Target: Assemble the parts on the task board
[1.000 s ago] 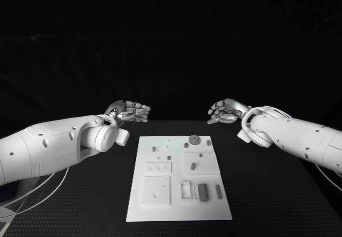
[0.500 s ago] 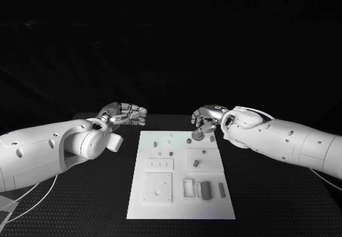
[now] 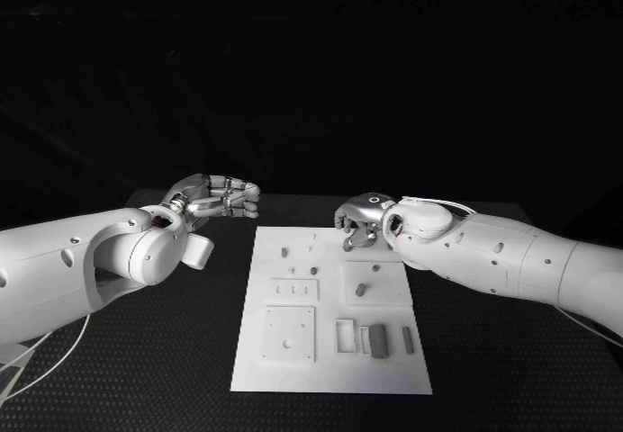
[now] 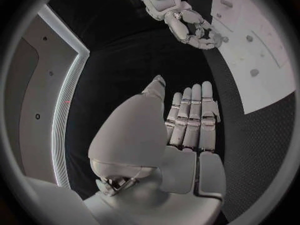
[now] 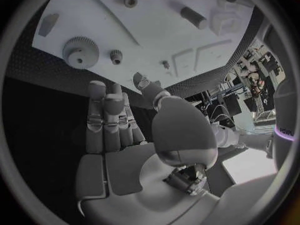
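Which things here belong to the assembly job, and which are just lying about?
Job: white rectangular task board; large grey toothed gear; small grey gear; grey cylindrical peg; right hand; left hand.
Lying about: black table.

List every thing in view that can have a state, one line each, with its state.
left hand: empty, fingers partly curled, off the board's far left corner.
right hand: empty, fingers loosely curled, over the board's far right corner.
task board: flat on the table, untouched.
large gear: flat on the board, free.
small gear: on the board beside the large gear, free.
dark cylinder: lying on its side on the board.
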`<state>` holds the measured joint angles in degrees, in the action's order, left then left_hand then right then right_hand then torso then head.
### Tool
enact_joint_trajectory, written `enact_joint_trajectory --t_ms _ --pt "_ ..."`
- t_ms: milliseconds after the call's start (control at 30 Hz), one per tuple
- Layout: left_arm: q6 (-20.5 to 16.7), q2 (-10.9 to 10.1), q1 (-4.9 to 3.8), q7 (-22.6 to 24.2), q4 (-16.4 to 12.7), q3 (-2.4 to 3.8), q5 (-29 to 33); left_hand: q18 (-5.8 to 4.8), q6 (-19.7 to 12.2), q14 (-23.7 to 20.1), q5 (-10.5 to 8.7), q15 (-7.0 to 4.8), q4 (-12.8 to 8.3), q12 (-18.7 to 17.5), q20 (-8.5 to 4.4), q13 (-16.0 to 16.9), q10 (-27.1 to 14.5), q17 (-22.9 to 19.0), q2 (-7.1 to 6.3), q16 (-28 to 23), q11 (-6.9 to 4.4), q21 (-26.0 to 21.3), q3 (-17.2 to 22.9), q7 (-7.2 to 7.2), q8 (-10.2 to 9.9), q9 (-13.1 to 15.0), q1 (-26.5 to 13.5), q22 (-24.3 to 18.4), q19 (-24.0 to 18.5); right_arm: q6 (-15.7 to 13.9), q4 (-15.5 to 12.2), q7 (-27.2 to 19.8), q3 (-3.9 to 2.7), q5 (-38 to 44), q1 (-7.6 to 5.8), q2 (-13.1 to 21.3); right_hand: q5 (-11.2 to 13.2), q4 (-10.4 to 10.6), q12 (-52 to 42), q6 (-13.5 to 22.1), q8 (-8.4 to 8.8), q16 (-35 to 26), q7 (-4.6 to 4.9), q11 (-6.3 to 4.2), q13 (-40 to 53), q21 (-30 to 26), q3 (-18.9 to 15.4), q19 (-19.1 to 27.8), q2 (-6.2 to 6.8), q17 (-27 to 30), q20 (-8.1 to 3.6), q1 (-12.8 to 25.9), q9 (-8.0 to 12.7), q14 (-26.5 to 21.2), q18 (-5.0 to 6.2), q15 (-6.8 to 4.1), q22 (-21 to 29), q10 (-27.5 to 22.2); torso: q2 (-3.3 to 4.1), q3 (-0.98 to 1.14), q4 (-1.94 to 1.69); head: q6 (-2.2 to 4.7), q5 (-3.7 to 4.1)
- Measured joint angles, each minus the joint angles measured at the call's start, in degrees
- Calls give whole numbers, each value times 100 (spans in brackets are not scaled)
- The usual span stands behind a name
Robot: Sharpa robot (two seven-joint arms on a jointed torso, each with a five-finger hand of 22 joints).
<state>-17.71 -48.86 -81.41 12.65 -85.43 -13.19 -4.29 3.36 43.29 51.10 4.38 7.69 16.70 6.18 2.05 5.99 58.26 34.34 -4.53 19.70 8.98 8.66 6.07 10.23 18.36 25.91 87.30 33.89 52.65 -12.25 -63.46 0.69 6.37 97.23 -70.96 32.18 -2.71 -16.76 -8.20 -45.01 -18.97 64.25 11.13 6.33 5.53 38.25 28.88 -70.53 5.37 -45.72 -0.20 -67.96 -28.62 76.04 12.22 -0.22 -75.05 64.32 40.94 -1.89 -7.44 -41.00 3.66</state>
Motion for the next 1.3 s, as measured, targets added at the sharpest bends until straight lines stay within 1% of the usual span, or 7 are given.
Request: enact_joint_trajectory --t_ms 133,267,467,800,1033,1267,1300 --pt "0 -40 -36 -1 -16 0 -14 -7 20 0 0 0 -16 -10 0 -7 0 0 0 0 0 0 -16 20 -23 -10 0 -8 0 50 72 40 -1 153 19 -25 0 3 44 -26 24 186 -26 0 -20 181 34 -3 30 -51 -4 30 10 -6 -32 6 0 41 44 -14 -29 -4 21" --pt "0 -45 -67 -7 -15 0 -24 -28 20 0 0 0 -16 -26 0 -7 0 0 0 -22 0 -1 -16 20 -25 -15 0 -13 0 95 131 70 -1 277 45 -45 0 4 72 -27 24 248 -27 0 -32 246 66 -22 54 -62 -64 54 16 -6 -84 6 0 41 85 -18 -40 -3 32" --pt "0 -66 -95 -8 -45 0 -36 -31 20 0 0 0 0 -47 0 -13 0 7 0 -23 0 -24 -31 20 -24 -23 0 -12 0 161 155 101 -1 407 44 -44 1 4 111 -60 23 286 -31 0 -53 325 66 -23 83 -62 -65 84 16 -29 -88 29 1 41 134 -27 -52 12 59" --pt "-1 -108 -158 -9 -129 2 -49 -35 2 -1 0 -1 -1 -48 0 -13 19 12 0 -45 20 -24 -32 38 -44 -30 0 -20 -1 268 239 136 -2 500 65 -81 4 17 252 -189 23 354 -80 74 -106 392 111 0 84 -25 -106 162 11 -75 -178 75 2 -33 213 -25 -60 26 87" --pt "-1 -104 -164 -9 -101 3 -65 -41 0 4 0 4 -1 -70 1 -18 19 18 -17 -45 20 -44 -62 40 -65 -45 -19 -19 -1 279 294 142 0 548 99 -82 4 2 266 -277 -1 385 -111 84 -112 424 157 19 89 -3 -125 168 1 -92 -212 93 2 -43 265 -30 -85 18 103" --pt "-3 -104 -164 -9 -64 0 -72 -71 -21 20 0 20 -1 -93 1 -24 -3 19 -30 -67 42 -45 -62 61 -67 -51 -32 -27 -1 253 287 142 -23 583 74 -72 4 1 239 -407 -66 464 -159 51 -81 491 190 6 66 10 -136 191 -9 -92 -215 92 2 -10 321 -49 -99 18 149" --pt "-3 -102 -163 -10 -64 0 -72 -71 -21 20 0 20 -1 -93 1 -24 -3 19 -30 -67 42 -45 -62 61 -67 -51 -32 -27 -1 250 285 141 -25 587 72 -73 4 1 229 -412 -66 470 -162 46 -79 491 190 -4 66 13 -145 191 -12 -103 -265 81 2 -5 329 -51 -99 21 155"
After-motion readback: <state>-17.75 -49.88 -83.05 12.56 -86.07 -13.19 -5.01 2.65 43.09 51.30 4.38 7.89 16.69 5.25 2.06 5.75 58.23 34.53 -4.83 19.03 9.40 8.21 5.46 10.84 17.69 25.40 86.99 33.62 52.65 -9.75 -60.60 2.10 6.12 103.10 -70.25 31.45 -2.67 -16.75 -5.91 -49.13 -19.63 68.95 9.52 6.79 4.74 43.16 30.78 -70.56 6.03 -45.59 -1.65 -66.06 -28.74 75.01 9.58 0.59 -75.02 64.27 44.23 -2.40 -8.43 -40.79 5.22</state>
